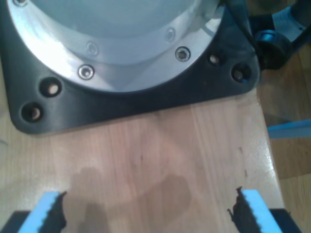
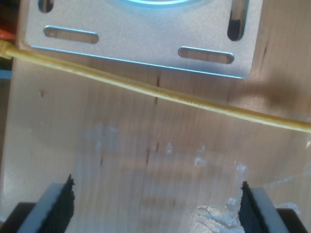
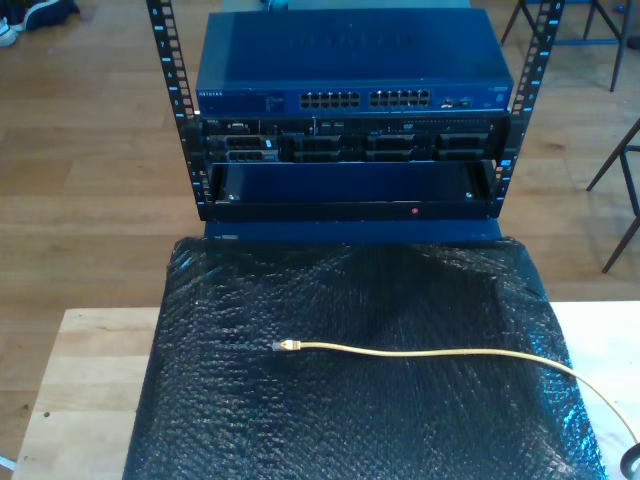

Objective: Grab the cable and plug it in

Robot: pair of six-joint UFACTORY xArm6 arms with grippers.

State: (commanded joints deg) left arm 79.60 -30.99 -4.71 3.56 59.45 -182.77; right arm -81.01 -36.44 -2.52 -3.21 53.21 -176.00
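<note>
You are looking at a warm brown plank floor (image 3: 90, 150) stretching across the upper half of the exterior view, with soft daylight glancing off it. A black equipment rack (image 3: 350, 160) is standing at upper centre, its perforated uprights rising past the frame's top and a blue switch (image 3: 350, 70) sitting on top. Dark chair legs (image 3: 620, 190) are angling in at the right edge, more metal legs (image 3: 560, 20) are showing in the upper right corner, and a shoe (image 3: 30, 15) is lying in the upper left corner. A pale wooden table (image 3: 85, 390) is filling the lower frame, draped in crinkled black sheeting (image 3: 360, 400).
</note>
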